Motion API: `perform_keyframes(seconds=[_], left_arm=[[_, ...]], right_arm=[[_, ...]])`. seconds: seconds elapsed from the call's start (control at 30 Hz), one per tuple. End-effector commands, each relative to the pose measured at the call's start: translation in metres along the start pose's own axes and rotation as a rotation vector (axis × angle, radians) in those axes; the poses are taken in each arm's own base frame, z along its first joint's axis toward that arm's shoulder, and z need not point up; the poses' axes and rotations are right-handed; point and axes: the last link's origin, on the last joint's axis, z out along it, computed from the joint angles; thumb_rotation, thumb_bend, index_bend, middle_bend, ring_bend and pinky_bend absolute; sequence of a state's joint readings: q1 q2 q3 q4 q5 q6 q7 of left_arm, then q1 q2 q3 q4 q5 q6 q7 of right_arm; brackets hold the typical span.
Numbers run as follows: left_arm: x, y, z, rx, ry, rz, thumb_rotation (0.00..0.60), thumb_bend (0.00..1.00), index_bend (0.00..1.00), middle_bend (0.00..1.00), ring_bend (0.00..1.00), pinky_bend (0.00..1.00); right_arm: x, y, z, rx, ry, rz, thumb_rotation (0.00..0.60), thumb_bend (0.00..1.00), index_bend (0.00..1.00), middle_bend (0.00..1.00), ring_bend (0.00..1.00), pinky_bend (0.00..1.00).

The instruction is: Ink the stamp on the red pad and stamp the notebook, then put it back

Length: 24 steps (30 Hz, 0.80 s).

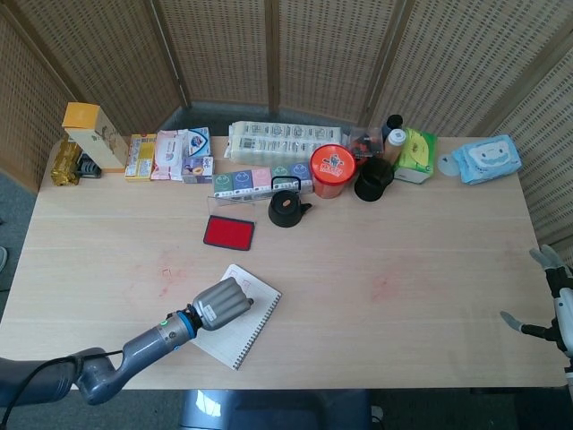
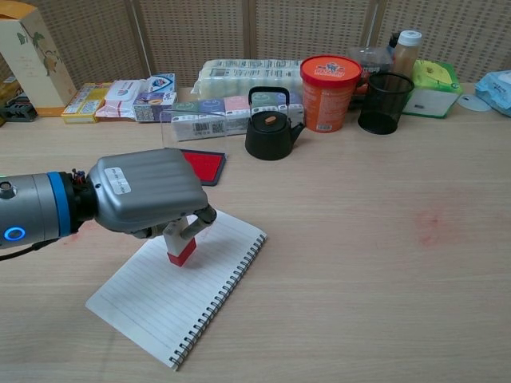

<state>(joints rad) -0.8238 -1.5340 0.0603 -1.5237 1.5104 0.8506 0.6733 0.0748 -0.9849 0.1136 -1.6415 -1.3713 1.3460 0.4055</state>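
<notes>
The bench [image 2: 383, 263] is pale wood with faint reddish smudges. The notebook [image 2: 172, 307] is white with fine grey ruled lines and a dark spiral binding. The stamp [image 2: 181, 250] has a red base under a whitish body, and the left hand [image 2: 148, 199] is metallic grey with a blue ring at the wrist. The ink pad [image 1: 228, 232] is red in a black tray. The kettle [image 2: 270, 128] is black, the tub [image 2: 330, 81] orange-red, the mesh cup [image 2: 386, 102] black.

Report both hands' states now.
Left hand: holding the stamp on the notebook.
Right hand: open, holding nothing.
</notes>
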Motion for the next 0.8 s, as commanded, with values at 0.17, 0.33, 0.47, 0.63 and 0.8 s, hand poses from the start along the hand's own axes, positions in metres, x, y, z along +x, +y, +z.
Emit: perform_keyframes(seconds=[0.17,0.33,0.47,0.63,0.8], left_arm=[[-0.004,0.004,0.003,-0.008,-0.013,0.001,0.6,0.4,0.64,1.0,1.0,1.0],[-0.006,0.007,0.005,-0.013,-0.015,-0.004,0.6,0.4,0.64,1.0,1.0,1.0],[-0.008,0.009,0.007,-0.017,-0.022,-0.005,0.6,0.4,0.64,1.0,1.0,1.0],[-0.012,0.01,0.007,-0.019,-0.031,-0.006,0.6,0.4,0.64,1.0,1.0,1.0],[-0.014,0.012,0.009,-0.021,-0.036,-0.006,0.6,0.4,0.64,1.0,1.0,1.0]], right_arm=[[0.0,0.0,0.0,0.0,-0.003,0.0,0.6,0.08,0.0,0.0,0.0,0.0],[0.0,0.0,0.0,-0.001,-0.004,0.0,0.6,0.08,0.0,0.0,0.0,0.0],[0.0,0.0,0.0,0.001,-0.004,0.004,0.6,0.08,0.0,0.0,0.0,0.0],[0.0,0.0,0.0,0.004,-0.002,0.005,0.6,0.08,0.0,0.0,0.0,0.0],[0.0,0.0,-0.001,0.005,-0.003,0.006,0.6,0.08,0.0,0.0,0.0,0.0]])
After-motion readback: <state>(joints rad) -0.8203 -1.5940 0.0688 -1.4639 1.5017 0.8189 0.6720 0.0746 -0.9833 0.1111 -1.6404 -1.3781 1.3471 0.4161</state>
